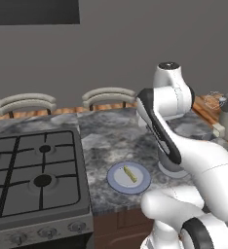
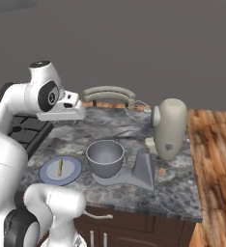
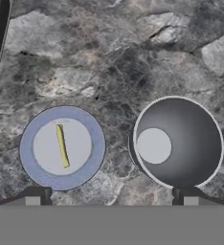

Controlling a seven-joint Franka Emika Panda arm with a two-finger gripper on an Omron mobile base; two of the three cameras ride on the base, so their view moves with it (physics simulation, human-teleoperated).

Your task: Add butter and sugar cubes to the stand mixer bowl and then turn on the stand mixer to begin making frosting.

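Hovering high over the counter (image 3: 109, 62), the gripper (image 3: 111, 198) is gaping wide, gripping nothing. Below, the butter (image 3: 62, 146) is lying on the blue-rimmed plate (image 3: 28, 148), just beside the stand mixer bowl (image 3: 178, 141).

Greys, cream and one streak of yellow on a mottled surface (image 2: 182, 188).

The butter (image 3: 61, 146) is yellow on a white plate (image 3: 28, 148) with a blue rim; the stand mixer bowl (image 3: 195, 143) is plain grey metal. The stand mixer (image 2: 170, 128) has a cream-beige head and grey base. The surface is marbled grey, black and white; the stove (image 1: 33, 175) is black and grey.
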